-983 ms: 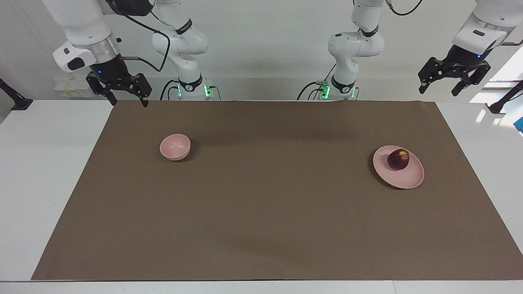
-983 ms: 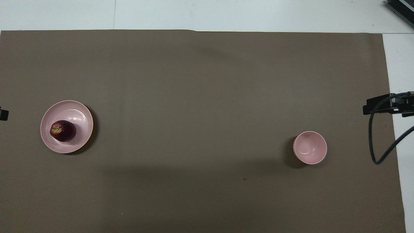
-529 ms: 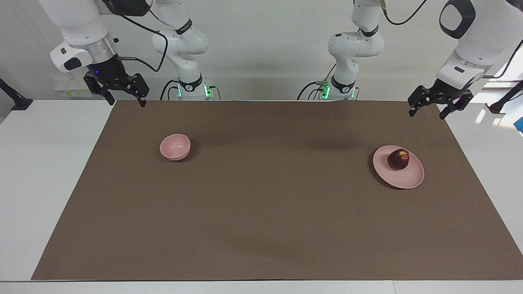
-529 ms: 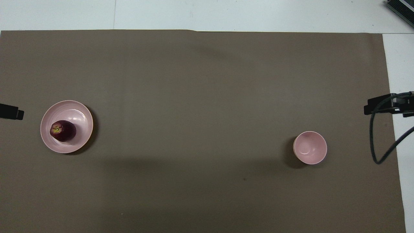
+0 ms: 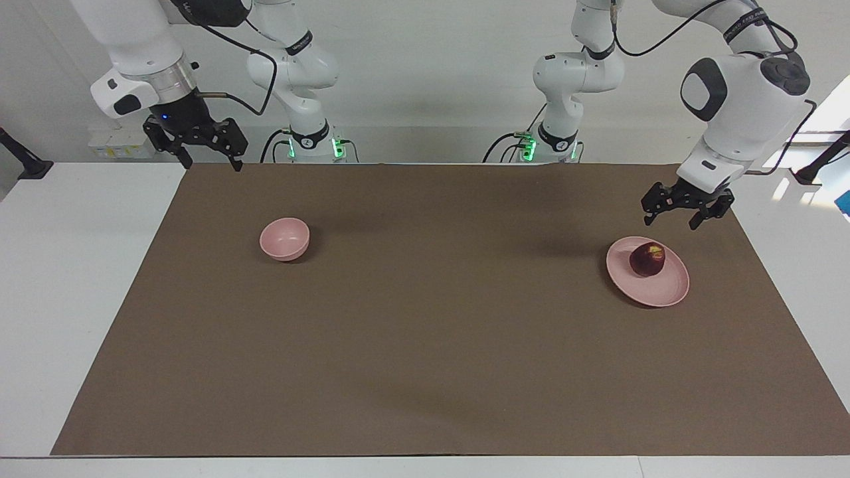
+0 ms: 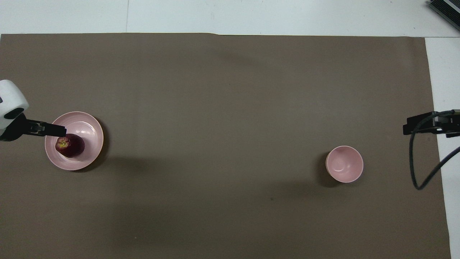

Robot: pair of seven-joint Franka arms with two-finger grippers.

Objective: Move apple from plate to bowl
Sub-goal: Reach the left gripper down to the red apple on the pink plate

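Left gripper (image 5: 671, 216): up in the air, above the plate, fingers spread, holding nothing, clear of the apple.
Left gripper, overhead view (image 6: 54, 129): one finger tip reaching over the plate rim, just beside the apple.
Apple (image 5: 647, 259): on the plate, off-centre toward the robots, yellowish patch up.
Plate (image 5: 667, 289): flat on the brown mat (image 5: 425, 318), at the left arm's end of the table.
Bowl (image 5: 284, 239): well apart from the plate, toward the right arm's end, upright, nothing inside.
Right gripper (image 5: 202, 154): waiting, far from the plate, over the mat at the right arm's end, fingers spread, nothing held.
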